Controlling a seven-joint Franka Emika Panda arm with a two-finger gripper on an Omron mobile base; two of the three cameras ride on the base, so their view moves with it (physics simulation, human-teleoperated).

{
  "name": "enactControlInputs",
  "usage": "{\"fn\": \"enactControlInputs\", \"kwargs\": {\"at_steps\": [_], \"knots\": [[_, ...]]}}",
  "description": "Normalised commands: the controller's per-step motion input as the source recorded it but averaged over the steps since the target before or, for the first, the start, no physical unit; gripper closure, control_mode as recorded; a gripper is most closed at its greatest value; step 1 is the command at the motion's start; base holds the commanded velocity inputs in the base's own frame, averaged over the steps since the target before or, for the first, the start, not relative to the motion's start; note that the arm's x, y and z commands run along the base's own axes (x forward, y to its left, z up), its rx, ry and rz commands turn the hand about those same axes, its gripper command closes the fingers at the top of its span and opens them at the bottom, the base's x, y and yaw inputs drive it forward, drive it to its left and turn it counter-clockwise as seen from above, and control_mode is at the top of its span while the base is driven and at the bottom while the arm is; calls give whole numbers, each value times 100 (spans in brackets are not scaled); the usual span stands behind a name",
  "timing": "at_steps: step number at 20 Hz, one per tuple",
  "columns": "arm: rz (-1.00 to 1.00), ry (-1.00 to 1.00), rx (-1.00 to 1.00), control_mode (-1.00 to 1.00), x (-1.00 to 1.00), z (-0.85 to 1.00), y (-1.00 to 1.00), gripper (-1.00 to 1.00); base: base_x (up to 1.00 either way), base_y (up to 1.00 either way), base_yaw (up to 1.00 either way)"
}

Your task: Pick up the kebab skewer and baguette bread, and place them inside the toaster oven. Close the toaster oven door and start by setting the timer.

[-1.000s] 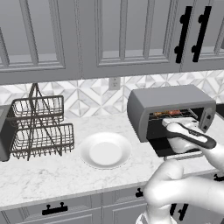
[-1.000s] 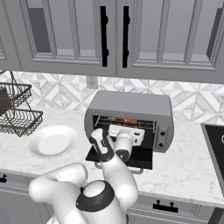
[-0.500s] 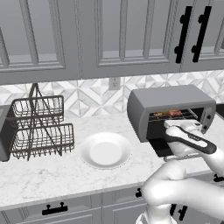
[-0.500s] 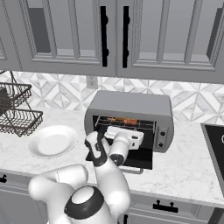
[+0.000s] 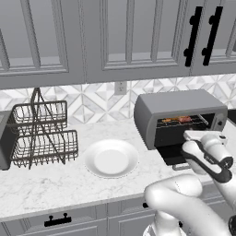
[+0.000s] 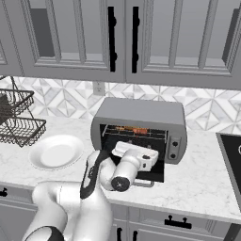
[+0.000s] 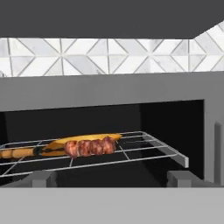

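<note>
The toaster oven (image 5: 179, 107) (image 6: 141, 113) stands on the counter with its door (image 5: 170, 156) (image 6: 154, 175) folded down flat. On its wire rack (image 7: 144, 148) lie the kebab skewer (image 7: 89, 147) and, right behind it and touching, the golden baguette bread (image 7: 83, 139). Both also show as small brown and orange bits in the cavity (image 5: 177, 120) (image 6: 132, 129). My gripper (image 7: 111, 178) (image 5: 190, 135) hovers over the lowered door, just outside the cavity, pointing in. It is open and holds nothing. Its fingertips (image 7: 41, 178) stand wide apart.
A white plate (image 5: 110, 157) lies left of the oven. Further left stand a wire dish rack (image 5: 39, 133) and a grey slot toaster (image 5: 3, 138). A dark cooktop (image 6: 231, 155) lies to the oven's right. Wall cabinets hang overhead.
My hand has drawn back a little from the oven's mouth and sunk slightly over the door. Skewer and bread stay put on the rack. The jaws remain wide.
</note>
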Motion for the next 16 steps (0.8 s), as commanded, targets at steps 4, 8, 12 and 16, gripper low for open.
{"fn": "enactControlInputs", "kwargs": {"at_steps": [4,8,12,16], "knots": [[2,4,0,-100,-64,8,-42,-100,0,0,0],[8,11,0,-100,-77,0,-41,-100,0,0,0],[9,5,0,-100,-87,-3,-36,-100,0,0,0],[6,1,0,-100,-68,-12,-16,-100,0,0,0]]}}
